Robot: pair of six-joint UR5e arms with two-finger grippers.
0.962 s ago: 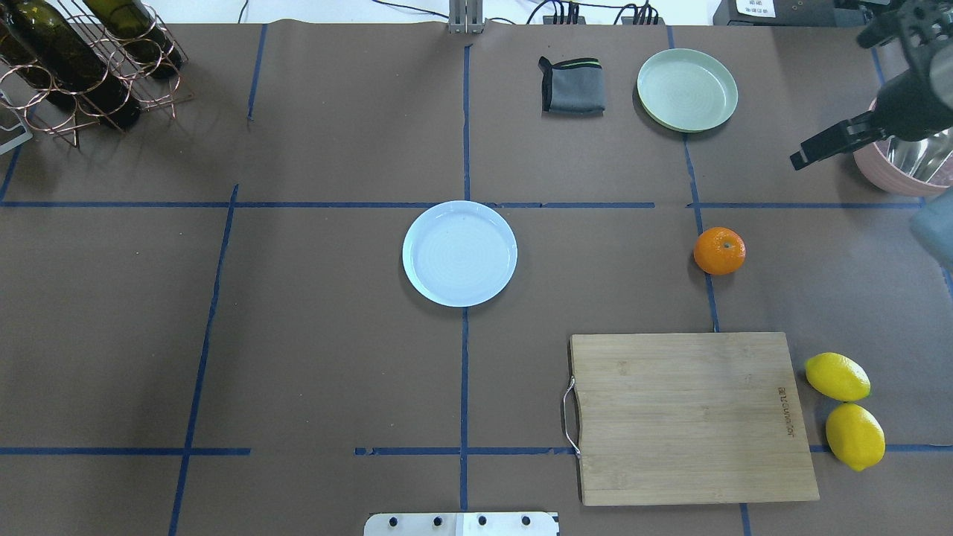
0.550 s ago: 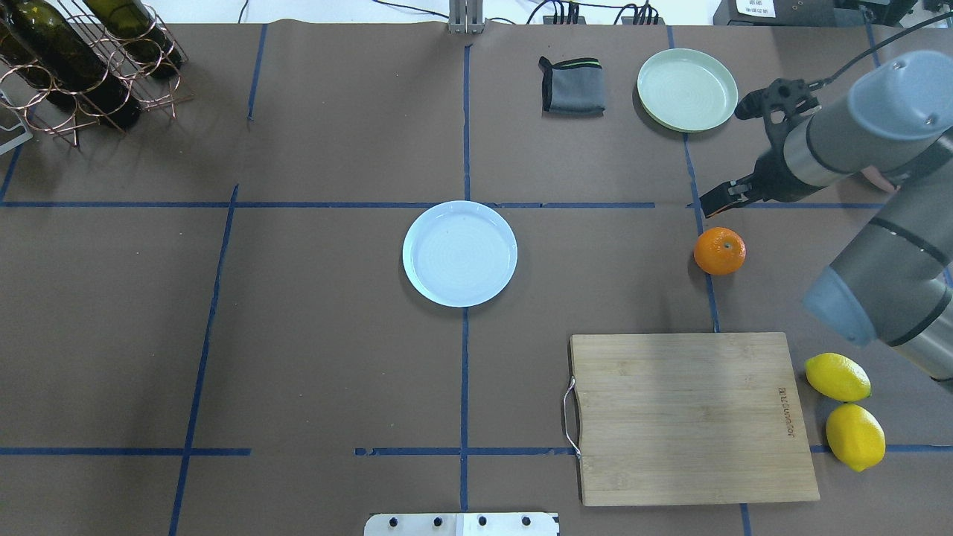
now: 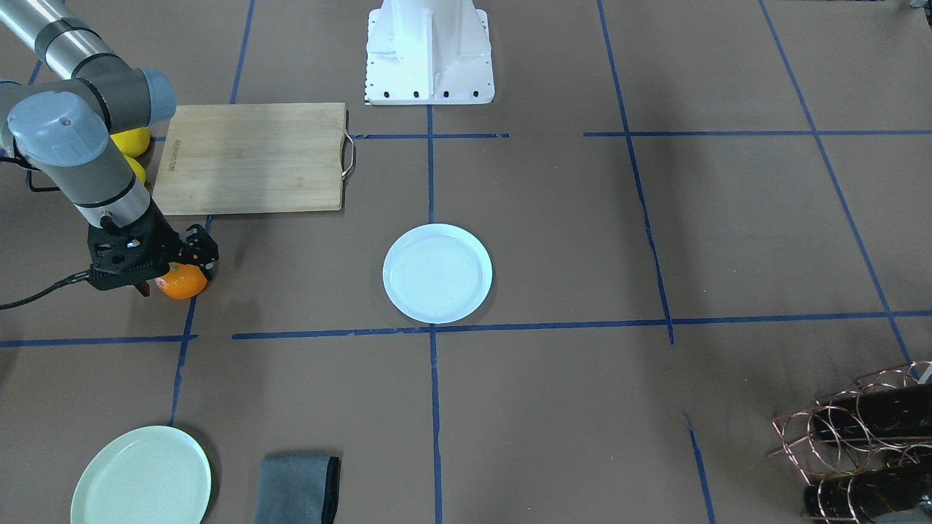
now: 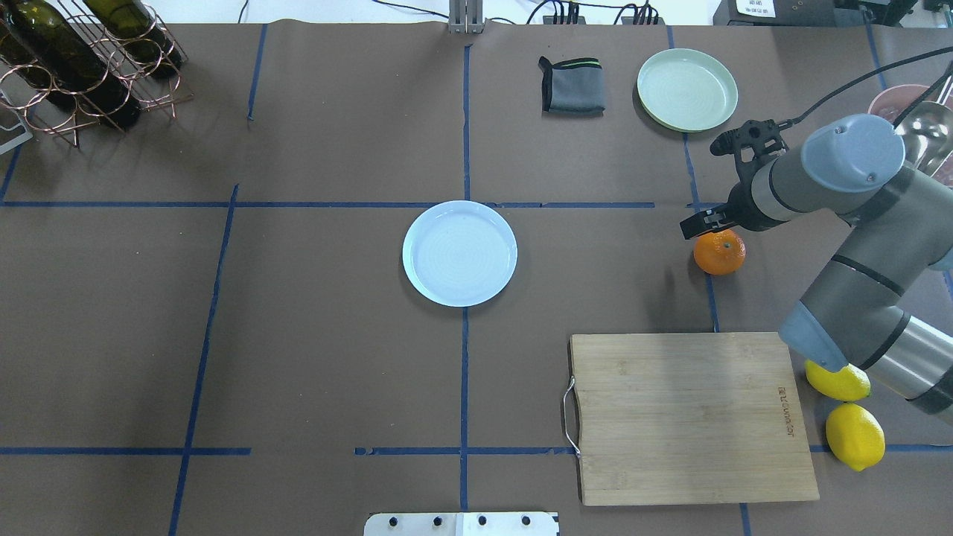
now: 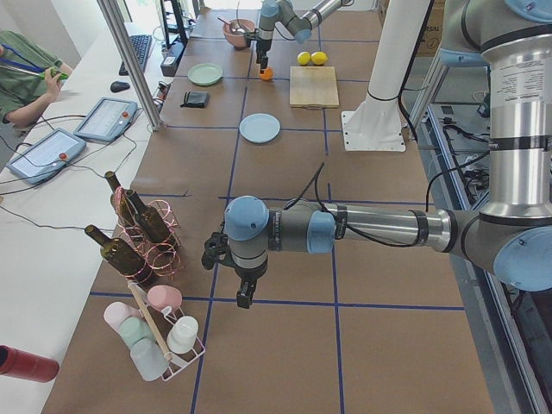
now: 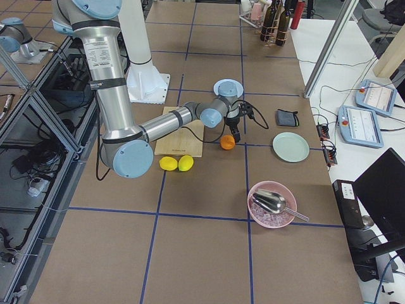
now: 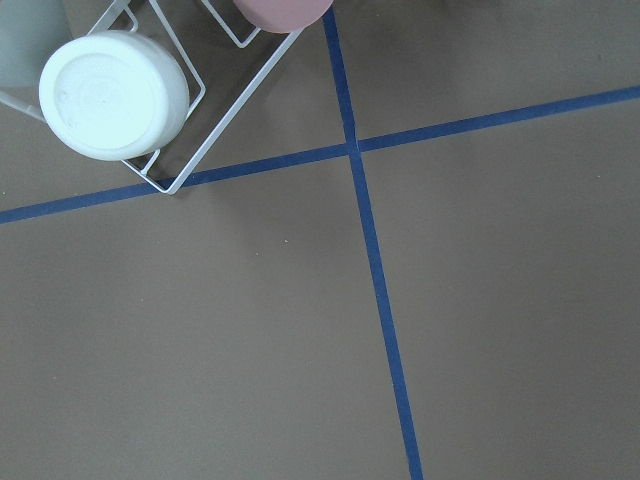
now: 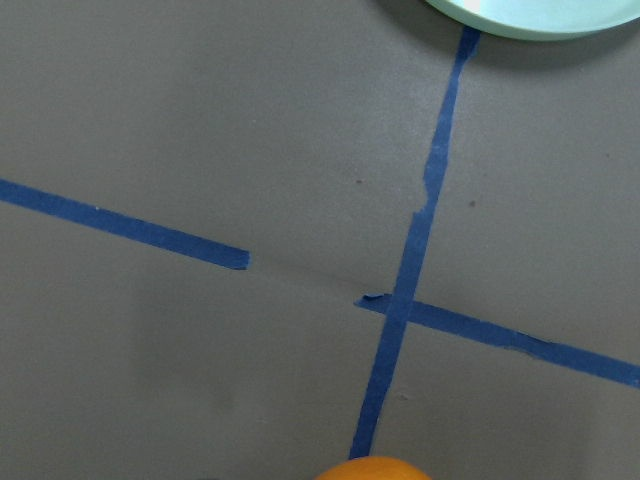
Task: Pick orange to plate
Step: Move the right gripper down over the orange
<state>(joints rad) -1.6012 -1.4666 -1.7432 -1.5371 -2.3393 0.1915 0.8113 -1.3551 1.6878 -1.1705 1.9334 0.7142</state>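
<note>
Fingers first: the right fingers [image 4: 694, 223] stand spread wide, one on each side of the orange [image 4: 719, 253], with no hold on it. Whether a pad brushes the peel I cannot tell. The orange sits on the worktop [image 4: 335, 357] toward the robot's right end, about midway between the robot's edge and the operators' edge, its side over a strip of blue tape. The plate [image 4: 459, 253], pale blue-white, lies at the middle of the worktop, well apart from the fruit. The left fingers [image 5: 244, 297] hang above the worktop's left end near a cup rack [image 5: 164, 341]; how far they are parted I cannot tell. The cutting board [image 4: 692, 417], by the robot's edge toward the right end, carries a burnt-in brand mark, too small to read. Two lemons [image 4: 855, 435] lie just beside it.
</note>
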